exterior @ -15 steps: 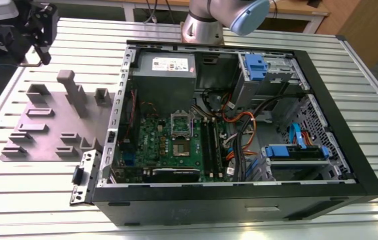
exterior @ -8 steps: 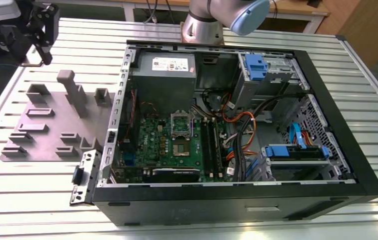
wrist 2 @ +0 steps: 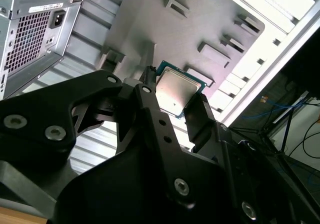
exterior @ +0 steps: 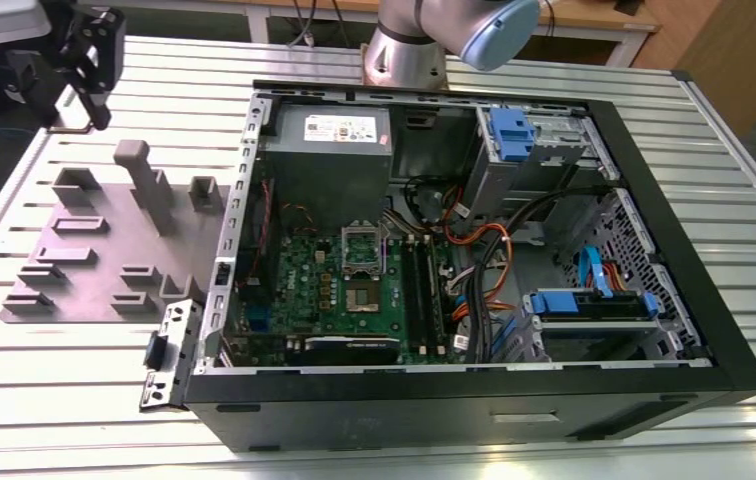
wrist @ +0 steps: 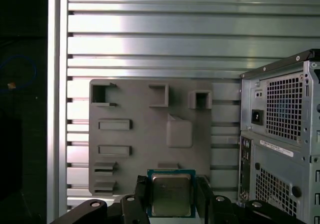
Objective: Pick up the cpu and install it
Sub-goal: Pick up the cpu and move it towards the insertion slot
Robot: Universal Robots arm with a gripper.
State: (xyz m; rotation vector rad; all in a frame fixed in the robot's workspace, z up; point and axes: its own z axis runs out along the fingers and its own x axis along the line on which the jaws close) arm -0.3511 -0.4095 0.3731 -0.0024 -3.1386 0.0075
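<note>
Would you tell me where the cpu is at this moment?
In the first wrist view, the cpu is gripped in the tool, seen against the grey fixture plate, with the computer case alongside.

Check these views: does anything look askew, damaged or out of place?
Nothing stands out. The cpu is held squarely in the gripper by the grey fixture plate, and the open computer case looks orderly.

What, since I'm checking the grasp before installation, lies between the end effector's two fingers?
The cpu lies there, held at opposite edges by the fingers of the end effector. Its metal top shows in both wrist views.
</note>
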